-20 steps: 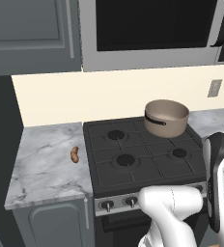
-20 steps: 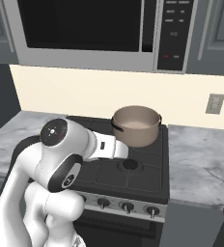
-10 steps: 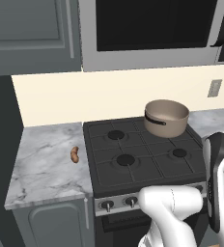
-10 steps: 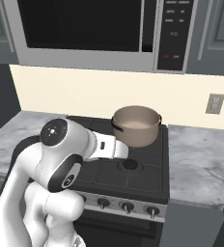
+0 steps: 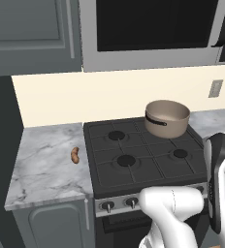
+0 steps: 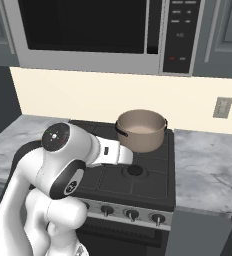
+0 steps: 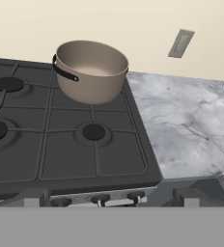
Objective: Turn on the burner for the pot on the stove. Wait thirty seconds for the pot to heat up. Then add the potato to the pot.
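Left base view shows the stove (image 5: pixel 134 160) set between two marble stretches of counter (image 5: pixel 46 169), with a microwave (image 5: pixel 153 29) hung above it and grey cabinets (image 5: pixel 32 34) to the left. A wall outlet (image 5: pixel 215 88) sits on the cream backsplash to the right of the pot (image 5: pixel 167 118). The pot stands on the back right burner, upright, its dark handle facing the front left. It is tan-brown outside, beige inside, lidless, and nothing can be seen in it. The potato (image 5: pixel 75 155) lies on the left counter, just beside the stove's left edge, well apart from the pot; it is a small orange-brown, slightly curved lump. Nothing lies between it and the stove.

In the right base view the white arm (image 6: pixel 68 165) bends across the front left of the stove, covering the left burners and part of the knobs (image 6: pixel 132 215) on the silver front panel.

In the hand view the pot (image 7: pixel 91 71) sits ahead and up left, with the front right burner (image 7: pixel 93 131) nearer. The gripper fingers are visible at the bottom edge, and they are spread wide apart.
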